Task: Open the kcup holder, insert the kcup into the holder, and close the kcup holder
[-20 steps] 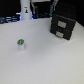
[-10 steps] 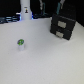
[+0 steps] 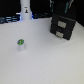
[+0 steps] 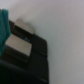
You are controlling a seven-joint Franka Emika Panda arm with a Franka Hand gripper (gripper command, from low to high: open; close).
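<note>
Non-task items, exterior view: white tabletop [image 3: 40,65] fills most of frame; white robot arm base stands upright at far edge, toward view's left; dark, blurred background strip [image 3: 7,20] runs behind table, details too soft to ID.

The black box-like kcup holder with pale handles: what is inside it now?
Nothing inside can be seen. The black box-like kcup holder is shut, so its front with pale handles hides any slots. The small pale kcup with a green top stands outside, apart, on the white table.
</note>
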